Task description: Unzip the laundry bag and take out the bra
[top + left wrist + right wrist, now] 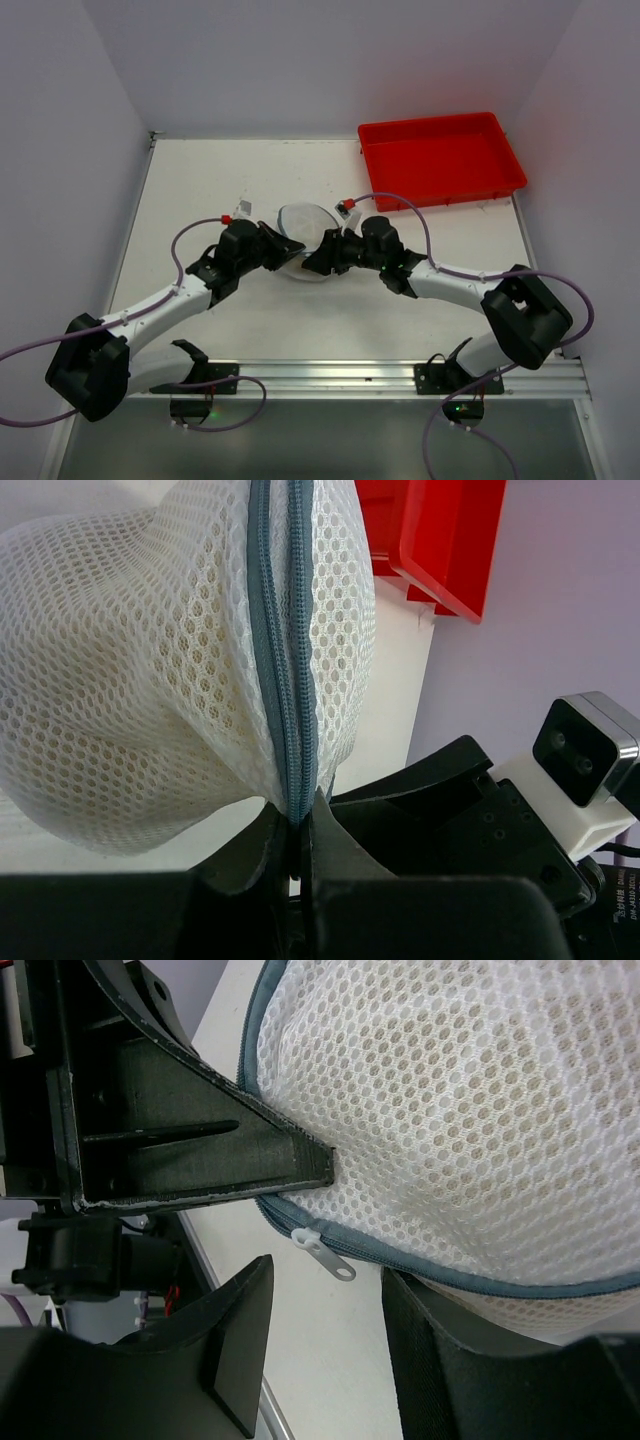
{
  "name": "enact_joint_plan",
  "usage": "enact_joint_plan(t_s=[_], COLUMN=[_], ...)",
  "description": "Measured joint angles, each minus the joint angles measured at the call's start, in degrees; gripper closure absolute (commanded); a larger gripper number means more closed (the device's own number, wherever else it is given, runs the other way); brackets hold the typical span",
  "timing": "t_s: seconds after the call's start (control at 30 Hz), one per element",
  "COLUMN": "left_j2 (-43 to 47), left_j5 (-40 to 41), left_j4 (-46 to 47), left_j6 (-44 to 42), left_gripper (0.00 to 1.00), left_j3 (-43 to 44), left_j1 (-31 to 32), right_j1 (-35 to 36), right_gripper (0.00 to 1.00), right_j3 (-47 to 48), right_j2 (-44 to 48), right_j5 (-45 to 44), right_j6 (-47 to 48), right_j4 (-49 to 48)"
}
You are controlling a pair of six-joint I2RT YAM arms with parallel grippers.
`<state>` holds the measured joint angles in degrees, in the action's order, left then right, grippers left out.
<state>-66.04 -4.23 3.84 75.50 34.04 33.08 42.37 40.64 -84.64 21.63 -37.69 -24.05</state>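
mesh of the laundry bag shows at mid-table from above, with the red tray well apart at the far right. in the left wrist view my left pincer is clamped on the bag's closed blue-grey zipper band. in the right wrist view my right pincer stands parted and grips nothing, the zipper pull lying between its fingers.

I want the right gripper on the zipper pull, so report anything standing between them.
Nothing visible stands between them. The zipper pull hangs free from the laundry bag, right at the open right gripper's finger gap. The left gripper pinches the zipper band beside it, not across the path.
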Motion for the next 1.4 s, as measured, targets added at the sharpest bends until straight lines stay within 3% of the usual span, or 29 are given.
enact_joint_plan(t_s=[0.3, 0.6, 0.9, 1.17, 1.27, 1.37, 1.4], left_j2=[0.0, 0.2, 0.2, -5.7, -11.6, -15.9, -16.4], left_j5=[-1.0, -1.5, -5.3, -15.3, -18.6, -19.3, -19.1], left_j4=[1.1, 1.0, -0.7, -10.9, -15.2, -18.5, -18.8], left_j6=[-0.1, -1.5, -8.9, -29.6, -38.9, -44.3, -44.9], left_gripper=[1.0, 1.0, 1.0, 1.0, 0.84, 0.35, 0.08], left_j3=[-0.2, -0.2, 0.5, 9.4, 17.3, 22.7, 23.1], left_j1=[0.0, 0.0, -3.8, -13.0, -13.3, -13.7, -14.4], right_j1=[-0.1, -0.6, -0.9, -1.5, -1.2, 0.6, 1.7], right_gripper=[0.59, 1.0, 1.0, 1.0, 1.0, 1.0, 1.0], right_j3=[0.0, 0.0, -0.2, -0.3, -0.2, 1.0, 2.1], right_j2=[-0.1, 0.0, 4.9, 11.6, 12.0, 10.9, 9.9], right_j5=[2.0, 2.4, -2.0, -12.9, -14.4, -15.4, -16.1], right_j6=[0.5, 1.7, 6.4, 11.5, 12.3, 11.9, 11.5], right_j4=[-0.9, -0.9, 6.4, 18.6, 20.3, 21.9, 22.4])
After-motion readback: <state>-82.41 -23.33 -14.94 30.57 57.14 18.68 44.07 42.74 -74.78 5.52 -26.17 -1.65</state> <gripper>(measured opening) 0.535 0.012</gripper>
